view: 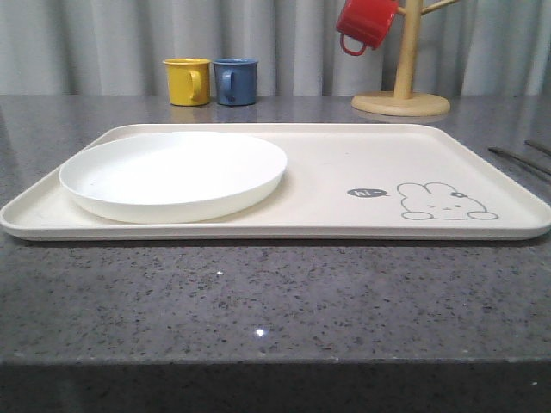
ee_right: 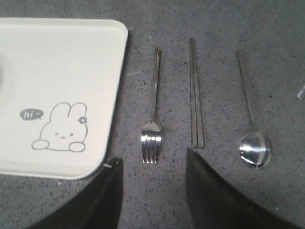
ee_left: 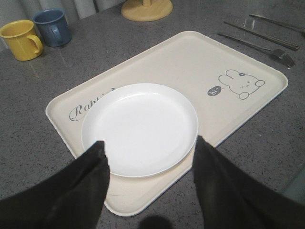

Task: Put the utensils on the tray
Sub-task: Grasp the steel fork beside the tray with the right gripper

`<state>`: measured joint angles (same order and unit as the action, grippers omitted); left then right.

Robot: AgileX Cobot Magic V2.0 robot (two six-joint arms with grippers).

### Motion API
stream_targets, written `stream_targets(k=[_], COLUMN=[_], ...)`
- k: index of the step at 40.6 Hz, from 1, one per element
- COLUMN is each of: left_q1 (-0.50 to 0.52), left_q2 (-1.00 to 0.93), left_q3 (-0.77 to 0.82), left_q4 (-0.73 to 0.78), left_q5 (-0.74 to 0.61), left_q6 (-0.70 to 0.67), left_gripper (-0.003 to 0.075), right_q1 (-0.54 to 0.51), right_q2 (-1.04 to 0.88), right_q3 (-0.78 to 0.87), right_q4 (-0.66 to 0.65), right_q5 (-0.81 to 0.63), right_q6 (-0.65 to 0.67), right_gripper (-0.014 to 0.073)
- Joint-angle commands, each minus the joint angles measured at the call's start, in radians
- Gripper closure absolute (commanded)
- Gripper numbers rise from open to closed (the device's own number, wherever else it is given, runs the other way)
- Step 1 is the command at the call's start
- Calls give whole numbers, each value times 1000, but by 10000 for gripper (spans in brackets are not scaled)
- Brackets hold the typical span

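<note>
The cream tray with its rabbit drawing lies across the grey table, a round white plate on its left half. Beside the tray's right edge, on the bare table, lie three silver utensils side by side: a fork closest to the tray, a pair of chopsticks, then a spoon. Thin ends of the utensils show at the far right of the front view. My right gripper hangs open just past the fork's tines, holding nothing. My left gripper is open above the plate and the tray, empty.
A yellow mug and a blue mug stand behind the tray at the back. A wooden mug tree with a red mug hung on it stands at the back right. Grey curtains close off the rear.
</note>
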<state>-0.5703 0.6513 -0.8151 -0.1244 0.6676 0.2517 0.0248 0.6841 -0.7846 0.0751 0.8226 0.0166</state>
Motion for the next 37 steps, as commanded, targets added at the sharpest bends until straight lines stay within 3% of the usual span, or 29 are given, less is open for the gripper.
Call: stream_targets(k=[1, 10, 21, 26, 33, 37], left_q1=[-7, -7, -7, -7, -7, -7], left_q2=[-1, -1, -1, -1, -1, -1], left_q3=[-25, -25, -25, -25, -25, -25], left_q4=[-17, -17, -17, -17, -17, -17], left_q5=[-79, -79, -79, -79, -79, -79], left_q6=[-11, -11, -11, -11, -11, -11], left_gripper=[345, 345, 345, 345, 345, 345], right_q1=[-4, 22, 27, 43, 44, 43], right_q2=[93, 335, 583, 692, 828, 882], right_q3=[-103, -285, -361, -410, -474, -490], right_q4=[8, 28, 100, 41, -83, -86], right_q5=[38, 204, 80, 138, 191, 188], right_q6=[-78, -80, -87, -85, 28, 37], right_gripper=[245, 245, 245, 245, 245, 245])
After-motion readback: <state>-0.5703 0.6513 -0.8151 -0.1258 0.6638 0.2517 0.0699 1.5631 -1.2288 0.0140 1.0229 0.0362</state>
